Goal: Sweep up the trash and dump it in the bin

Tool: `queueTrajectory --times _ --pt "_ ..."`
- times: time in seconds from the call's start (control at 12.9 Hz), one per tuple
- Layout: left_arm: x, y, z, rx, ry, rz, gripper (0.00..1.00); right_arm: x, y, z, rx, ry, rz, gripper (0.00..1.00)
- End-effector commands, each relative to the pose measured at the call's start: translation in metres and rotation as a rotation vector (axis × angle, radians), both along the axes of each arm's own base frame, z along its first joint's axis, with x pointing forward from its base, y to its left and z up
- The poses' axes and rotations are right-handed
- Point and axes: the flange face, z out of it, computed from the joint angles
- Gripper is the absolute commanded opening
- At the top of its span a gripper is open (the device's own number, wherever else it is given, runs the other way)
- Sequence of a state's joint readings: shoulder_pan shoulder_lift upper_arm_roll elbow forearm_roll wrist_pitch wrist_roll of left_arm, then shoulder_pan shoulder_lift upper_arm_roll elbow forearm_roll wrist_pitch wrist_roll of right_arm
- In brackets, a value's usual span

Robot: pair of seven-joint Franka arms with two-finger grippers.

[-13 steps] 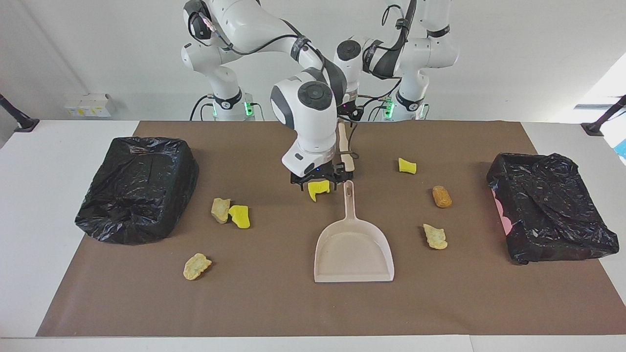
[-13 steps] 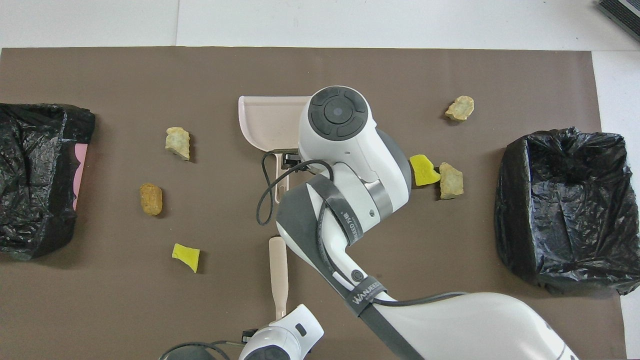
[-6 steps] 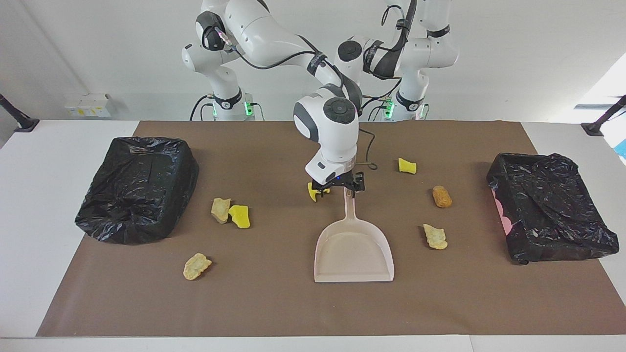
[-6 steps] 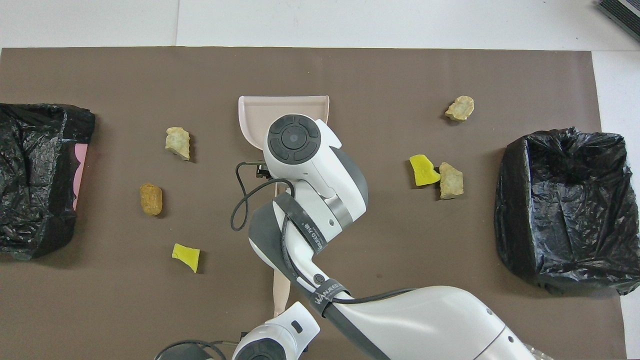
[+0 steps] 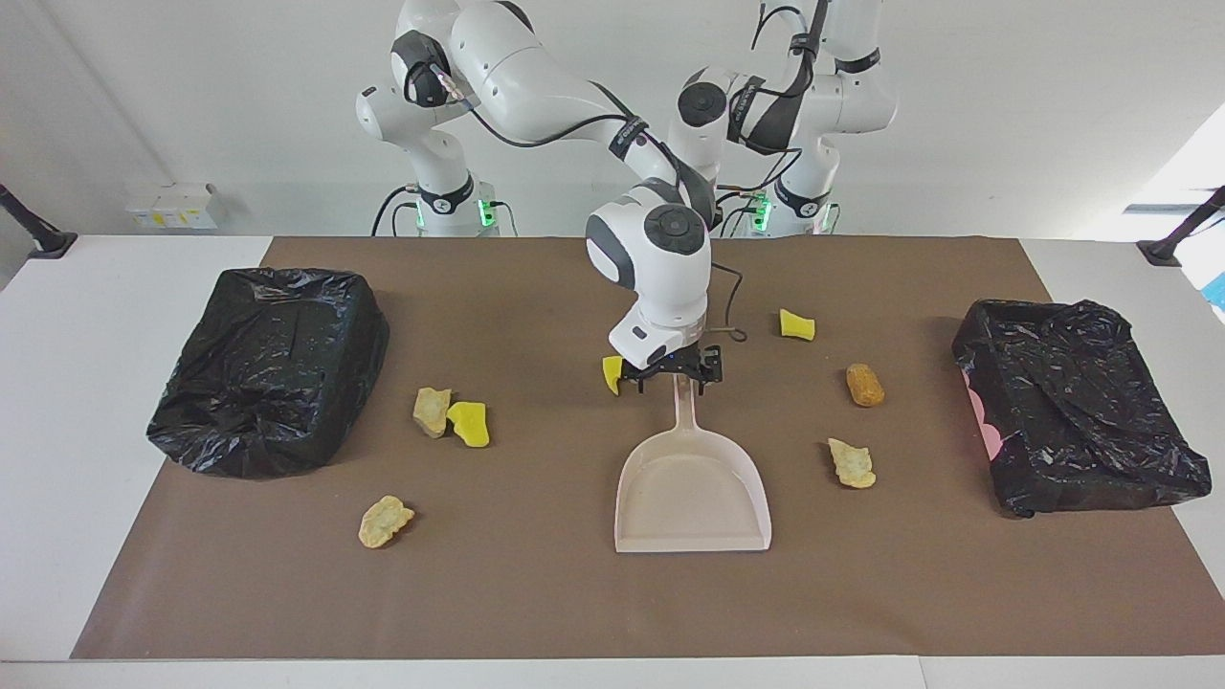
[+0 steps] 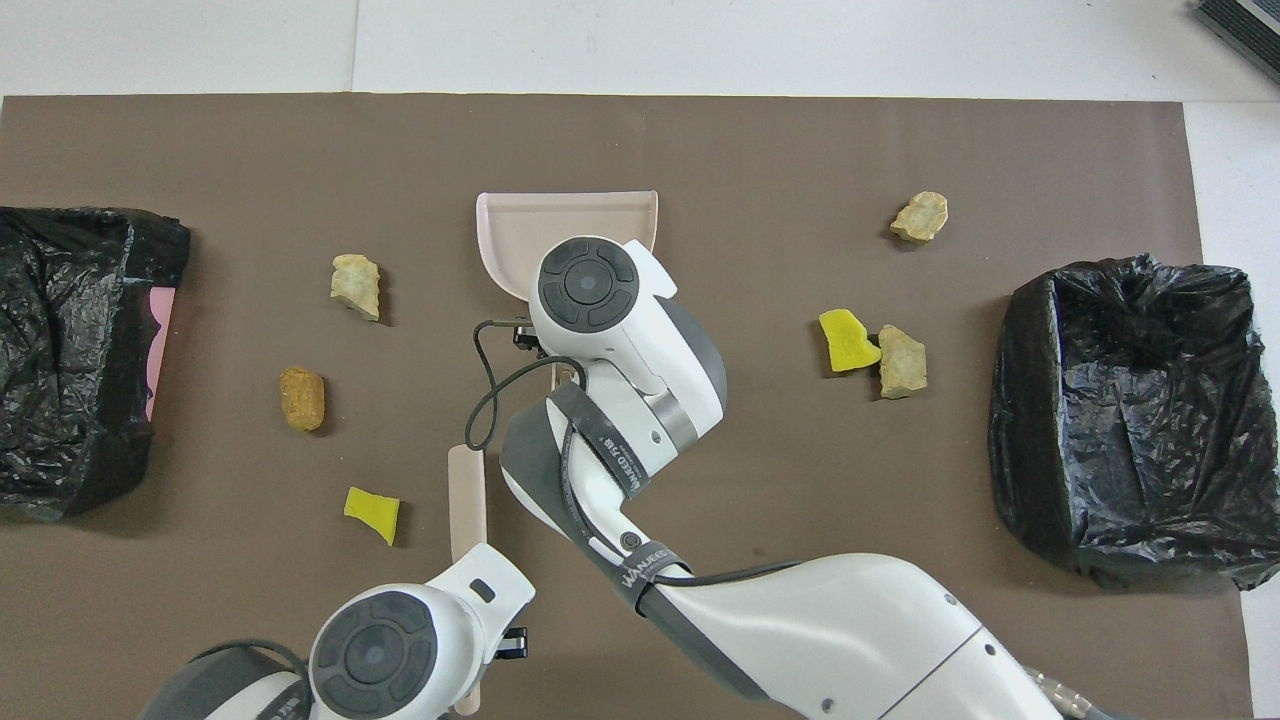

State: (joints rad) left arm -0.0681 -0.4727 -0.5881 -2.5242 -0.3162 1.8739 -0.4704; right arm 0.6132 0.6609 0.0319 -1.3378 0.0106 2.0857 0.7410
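Note:
My right gripper [image 5: 680, 375] is down at the top end of the beige dustpan's [image 5: 692, 488] handle, open, with its jaws on either side of it. A yellow trash piece [image 5: 612, 373] lies just beside it. More trash lies on the brown mat: a yellow chunk [image 5: 796, 325], an orange-brown lump [image 5: 864, 385], and tan pieces [image 5: 852, 463] [image 5: 386, 522]. A tan and yellow pair [image 5: 450, 418] lies close together. The beige brush handle [image 6: 467, 490] sticks out from under my left arm's wrist [image 6: 400, 650]. That wrist hides the left gripper, which is shut on the brush.
A black-bagged bin [image 5: 268, 368] stands at the right arm's end of the table. Another bin [image 5: 1077, 416], with pink showing at its edge, stands at the left arm's end. The brown mat [image 5: 574, 593] covers most of the table.
My right gripper moved from over the yellow piece to the dustpan handle and came down around it. The left arm swung the brush toward its own end of the table.

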Motion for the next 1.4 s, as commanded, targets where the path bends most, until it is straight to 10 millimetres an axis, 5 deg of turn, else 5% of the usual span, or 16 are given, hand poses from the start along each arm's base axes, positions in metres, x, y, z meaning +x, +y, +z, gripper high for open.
queueTrajectory --times 0.0,0.16,0.23,0.39,0.78,1.09,1.32 --pt "0.001 0.026 0.013 0.101 0.002 0.199 0.0 0.003 0.005 0.003 0.011 -0.044 0.021 0.43" --pt "0.002 0.031 0.012 0.157 -0.01 0.395 0.0 0.002 0.003 0.001 0.005 -0.045 0.079 0.08" --pt "0.005 0.04 0.014 0.187 -0.009 0.554 0.0 0.001 0.003 0.003 0.003 -0.044 0.084 0.0" --pt "0.013 0.057 0.017 0.189 0.01 0.693 0.0 0.003 -0.002 0.009 -0.003 -0.04 0.105 0.0" --pt "0.025 0.06 0.002 0.191 0.022 1.04 0.0 0.005 -0.056 0.074 -0.052 -0.019 0.417 0.0" --pt "0.051 0.022 -0.038 0.125 -0.019 1.277 0.0 0.001 -0.094 0.101 -0.072 0.005 0.768 0.0" --pt "0.077 0.01 -0.048 0.038 -0.051 1.341 0.0 -0.005 -0.109 0.096 -0.08 0.058 1.082 0.0"
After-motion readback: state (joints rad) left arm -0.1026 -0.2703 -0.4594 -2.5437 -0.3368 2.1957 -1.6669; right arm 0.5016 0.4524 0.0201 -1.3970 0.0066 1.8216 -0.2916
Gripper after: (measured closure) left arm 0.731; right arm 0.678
